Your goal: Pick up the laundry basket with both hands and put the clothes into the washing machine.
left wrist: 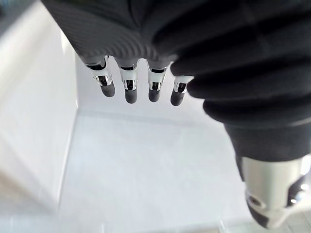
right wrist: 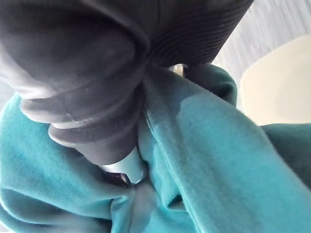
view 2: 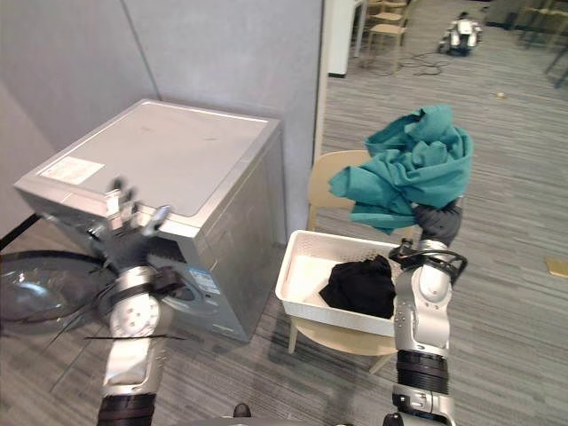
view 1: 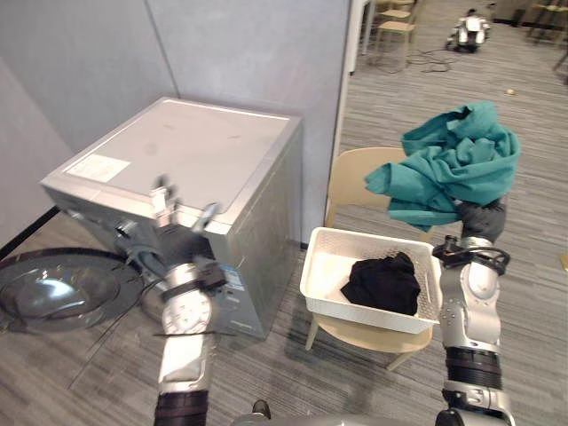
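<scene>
Left eye view: your right hand [view 1: 484, 218] is raised above the right end of the white laundry basket [view 1: 314, 263]. It carries a bunched teal garment [view 1: 454, 160], which sits on top of the hand and spills toward your left, wider than it is tall. The grip is buried in cloth, so you cannot tell whether it is clenched. The basket rests upright on a beige chair [view 1: 353, 182], its long side running left to right, with a black garment [view 1: 383, 282] inside. Your left hand [view 1: 181, 232] is lifted in front of the silver washing machine [view 1: 209, 146], spread open and holding nothing. The machine's round door [view 1: 55, 288] hangs open at the left.

Right eye view: the teal bundle is well apart from the machine.

Left wrist view: the fingers [left wrist: 129, 91] are straight, touching nothing.

Right wrist view: teal cloth is gathered against the hand's dark cover.
</scene>
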`<state>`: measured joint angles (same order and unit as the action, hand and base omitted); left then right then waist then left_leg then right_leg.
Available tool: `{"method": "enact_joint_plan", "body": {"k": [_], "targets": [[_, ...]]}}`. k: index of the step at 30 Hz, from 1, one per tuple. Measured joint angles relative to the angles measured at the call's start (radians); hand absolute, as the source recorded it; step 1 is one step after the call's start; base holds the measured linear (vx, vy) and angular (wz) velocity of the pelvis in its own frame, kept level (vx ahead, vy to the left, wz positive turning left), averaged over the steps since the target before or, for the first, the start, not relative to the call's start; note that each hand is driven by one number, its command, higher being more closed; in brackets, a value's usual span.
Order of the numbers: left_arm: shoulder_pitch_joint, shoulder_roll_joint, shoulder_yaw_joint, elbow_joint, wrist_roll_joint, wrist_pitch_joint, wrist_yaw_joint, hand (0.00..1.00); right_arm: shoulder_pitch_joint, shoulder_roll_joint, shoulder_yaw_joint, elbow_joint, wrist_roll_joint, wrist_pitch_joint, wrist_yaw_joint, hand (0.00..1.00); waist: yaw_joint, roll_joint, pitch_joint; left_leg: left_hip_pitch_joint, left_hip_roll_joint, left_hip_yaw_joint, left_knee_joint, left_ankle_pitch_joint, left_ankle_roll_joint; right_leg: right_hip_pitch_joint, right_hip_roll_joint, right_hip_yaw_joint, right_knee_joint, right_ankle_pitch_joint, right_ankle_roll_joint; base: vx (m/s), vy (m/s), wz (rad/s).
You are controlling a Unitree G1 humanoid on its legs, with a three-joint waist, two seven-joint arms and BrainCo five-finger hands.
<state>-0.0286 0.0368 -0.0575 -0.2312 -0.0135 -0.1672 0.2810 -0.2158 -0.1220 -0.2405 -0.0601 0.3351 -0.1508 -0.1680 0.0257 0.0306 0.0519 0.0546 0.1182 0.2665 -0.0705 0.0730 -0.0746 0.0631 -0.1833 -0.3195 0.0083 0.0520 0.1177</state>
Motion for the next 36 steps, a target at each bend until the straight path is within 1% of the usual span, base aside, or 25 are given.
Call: {"method": "enact_joint_plan", "body": {"k": [1,2,4,5,6,7,8,10,13,16,20,22,24,26,29,32,36], "targets": [[-0.017,0.009,-0.035,0.003,0.0,-0.005,-0.014,0.0,0.0,0.0,0.017,-0.013,0.01,-0.002,0.006,1.0,-0.01,0.001,0.0,0.002,0.001,0.008,-0.001,0.0,-0.001,-0.001,0.002,0.01,-0.005,0.005,0.003,-0.04,0.02,-0.58],[-0.089,0.034,-0.129,0.052,-0.017,-0.024,-0.063,0.0,-0.001,-0.001,0.058,-0.045,0.034,-0.004,0.025,1.0,-0.012,0.004,-0.002,0.017,0.004,0.044,-0.002,-0.003,-0.005,-0.009,0.009,0.048,-0.013,0.016,0.004,-0.03,0.014,-0.55],[-0.143,0.043,-0.175,0.1,-0.024,-0.032,-0.089,0.0,-0.002,-0.005,0.084,-0.057,0.05,-0.015,0.039,1.0,-0.017,0.008,-0.006,0.021,0.004,0.061,-0.002,-0.004,-0.005,-0.017,0.012,0.067,-0.013,0.027,-0.004,-0.02,0.014,-0.48],[-0.194,0.046,-0.205,0.148,-0.056,-0.037,-0.122,0.0,-0.003,-0.006,0.103,-0.073,0.059,-0.02,0.042,1.0,-0.02,0.013,-0.01,0.023,0.005,0.08,-0.003,-0.004,-0.006,-0.027,0.015,0.084,-0.015,0.032,-0.004,-0.01,0.007,-0.41],[-0.239,0.046,-0.231,0.205,-0.086,-0.037,-0.147,0.0,-0.009,-0.007,0.118,-0.083,0.064,-0.022,0.045,1.0,-0.029,0.02,-0.014,0.023,0.005,0.091,-0.005,-0.003,-0.005,-0.035,0.018,0.099,-0.015,0.036,-0.004,0.0,0.001,-0.37],[-0.259,0.048,-0.244,0.237,-0.096,-0.037,-0.154,0.0,-0.017,-0.008,0.127,-0.083,0.067,-0.022,0.046,1.0,-0.037,0.023,-0.016,0.024,0.005,0.095,-0.006,-0.002,-0.004,-0.035,0.019,0.104,-0.017,0.039,-0.004,0.01,-0.009,-0.21],[-0.307,0.051,-0.276,0.312,-0.117,-0.034,-0.175,0.0,-0.028,-0.016,0.142,-0.083,0.08,-0.023,0.048,1.0,-0.05,0.028,-0.019,0.026,0.005,0.098,-0.01,0.0,-0.001,-0.034,0.021,0.107,-0.03,0.047,-0.006,0.01,-0.008,-0.14],[-0.392,0.059,-0.334,0.419,-0.134,-0.023,-0.204,0.0,-0.046,-0.035,0.165,-0.083,0.096,-0.023,0.062,1.0,-0.059,0.029,-0.02,0.03,0.005,0.105,-0.019,0.001,-0.002,-0.036,0.026,0.118,-0.04,0.054,-0.007,0.01,-0.01,-0.16],[-0.521,0.072,-0.414,0.565,-0.147,0.016,-0.248,0.0,-0.082,-0.075,0.211,-0.083,0.129,-0.022,0.087,1.0,-0.073,0.028,-0.02,0.035,0.006,0.123,-0.021,0.001,-0.001,-0.04,0.03,0.144,-0.047,0.064,-0.009,0.03,-0.016,-0.25],[-0.568,0.073,-0.422,0.588,-0.166,0.029,-0.258,0.0,-0.104,-0.083,0.242,-0.083,0.139,-0.02,0.102,1.0,-0.08,0.027,-0.021,0.042,0.006,0.125,-0.021,0.0,-0.002,-0.045,0.032,0.164,-0.047,0.064,-0.009,0.03,-0.017,-0.2],[-0.625,0.085,-0.451,0.589,-0.171,0.033,-0.255,0.0,-0.109,-0.083,0.26,-0.08,0.147,-0.015,0.125,1.0,-0.089,0.021,-0.024,0.043,0.007,0.125,-0.022,0.0,-0.002,-0.05,0.034,0.181,-0.046,0.064,-0.01,0.01,-0.017,-0.09],[-0.636,0.085,-0.46,0.589,-0.171,0.033,-0.254,0.0,-0.109,-0.083,0.278,-0.076,0.148,-0.015,0.13,1.0,-0.095,0.013,-0.029,0.044,0.007,0.124,-0.022,0.0,-0.002,-0.05,0.034,0.183,-0.046,0.064,-0.01,0.0,0.0,0.0],[-0.646,0.082,-0.471,0.589,-0.171,0.035,-0.252,0.0,-0.109,-0.083,0.289,-0.06,0.15,-0.014,0.137,1.0,-0.101,-0.001,-0.037,0.045,0.007,0.121,-0.022,0.0,-0.002,-0.049,0.034,0.183,-0.046,0.064,-0.01,0.0,0.0,0.0],[-0.659,0.081,-0.488,0.589,-0.172,0.038,-0.248,0.0,-0.109,-0.083,0.291,-0.045,0.169,-0.013,0.153,1.0,-0.101,-0.01,-0.043,0.045,0.007,0.118,-0.022,0.0,-0.002,-0.048,0.033,0.182,-0.045,0.064,-0.01,-0.02,-0.004,0.01],[-0.661,0.084,-0.487,0.589,-0.174,0.044,-0.229,0.0,-0.106,-0.084,0.298,-0.036,0.175,0.002,0.159,1.0,-0.1,-0.02,-0.049,0.046,0.005,0.11,-0.023,0.0,-0.002,-0.045,0.032,0.179,-0.045,0.064,-0.01,-0.05,-0.008,0.05],[-0.661,0.084,-0.487,0.588,-0.184,0.045,-0.227,0.0,-0.091,-0.085,0.298,-0.036,0.176,0.002,0.172,1.0,-0.101,-0.022,-0.051,0.047,0.004,0.094,-0.023,0.0,-0.002,-0.035,0.027,0.165,-0.045,0.064,-0.01,-0.04,-0.006,0.14],[-0.661,0.093,-0.48,0.581,-0.212,0.046,-0.228,0.0,-0.047,-0.093,0.298,-0.027,0.176,0.006,0.176,1.0,-0.094,-0.027,-0.053,0.046,0.004,0.083,-0.026,0.0,-0.002,-0.031,0.022,0.155,-0.045,0.063,-0.008,-0.03,-0.01,0.08]]}}
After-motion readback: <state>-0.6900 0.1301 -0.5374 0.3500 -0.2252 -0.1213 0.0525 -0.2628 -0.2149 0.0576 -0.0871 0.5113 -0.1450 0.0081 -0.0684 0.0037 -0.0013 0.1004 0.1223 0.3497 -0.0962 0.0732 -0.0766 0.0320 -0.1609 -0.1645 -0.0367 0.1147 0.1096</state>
